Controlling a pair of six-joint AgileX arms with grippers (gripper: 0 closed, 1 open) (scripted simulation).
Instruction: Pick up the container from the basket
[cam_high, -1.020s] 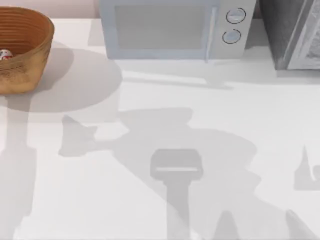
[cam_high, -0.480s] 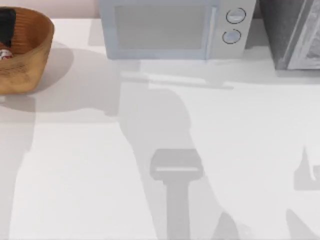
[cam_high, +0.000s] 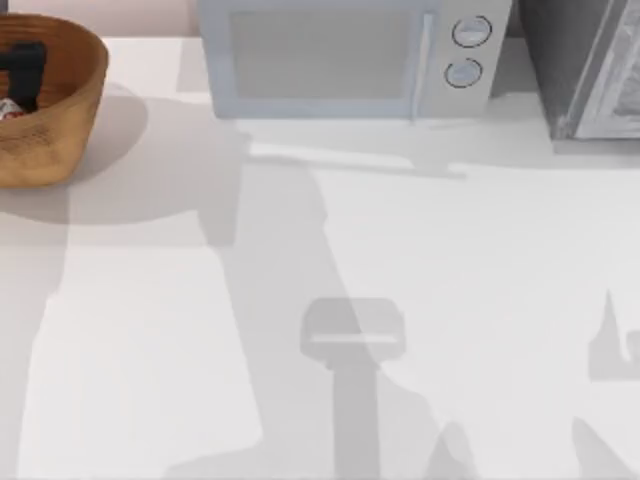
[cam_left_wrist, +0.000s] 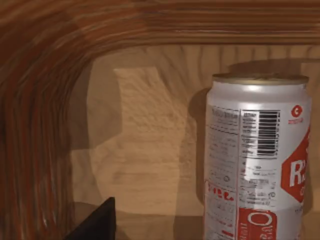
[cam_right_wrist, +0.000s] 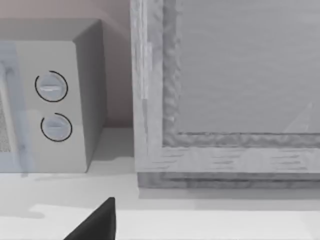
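The table (cam_high: 420, 280) carries a microwave (cam_high: 345, 55) at the back and the basket (cam_high: 70, 110) at its far left, where the left gripper (cam_high: 22, 70) reaches down inside. The can (cam_left_wrist: 257, 155) stands on the basket floor, close in front of that gripper and not yet gripped. I cannot tell how far its jaws are open, so closing and lifting remain.

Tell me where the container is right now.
The container stands upright inside the basket at the far left of the table in the top view, near the microwave. The left gripper is down in the basket beside it.
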